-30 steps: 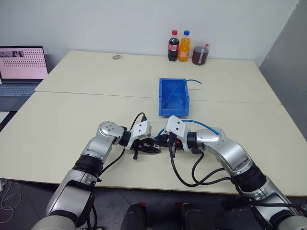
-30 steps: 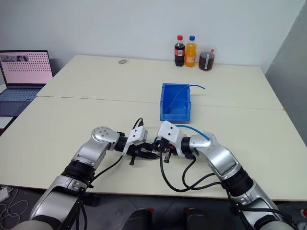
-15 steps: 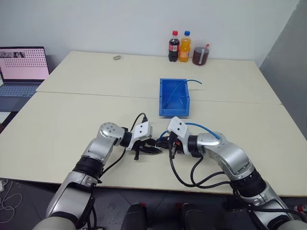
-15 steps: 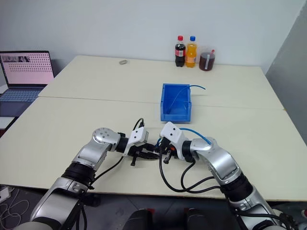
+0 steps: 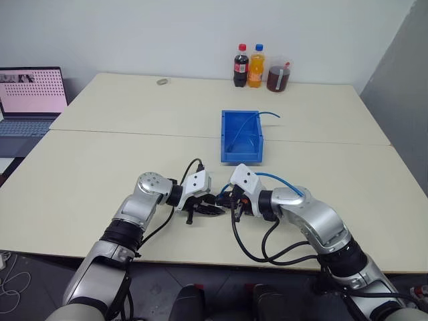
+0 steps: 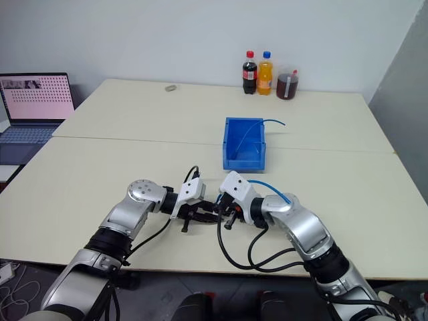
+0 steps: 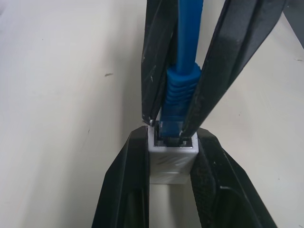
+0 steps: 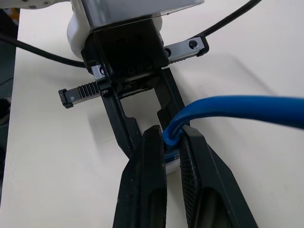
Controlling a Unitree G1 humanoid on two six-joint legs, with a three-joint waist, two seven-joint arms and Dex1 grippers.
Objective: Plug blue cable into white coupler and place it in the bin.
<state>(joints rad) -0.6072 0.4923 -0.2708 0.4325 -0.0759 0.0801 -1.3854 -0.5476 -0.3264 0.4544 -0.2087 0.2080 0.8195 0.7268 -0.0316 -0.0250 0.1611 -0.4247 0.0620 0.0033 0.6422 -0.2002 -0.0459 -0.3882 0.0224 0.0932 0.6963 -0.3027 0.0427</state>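
The coupler sits pinched in the left gripper, low over the table. The cable plug is in its socket, squeezed tight by the right gripper. The bin stands farther back, with another blue cord in it.

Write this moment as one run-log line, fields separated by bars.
left end effector: shut on white coupler | right end effector: shut on blue cable | plug at coupler socket | bin: not reached
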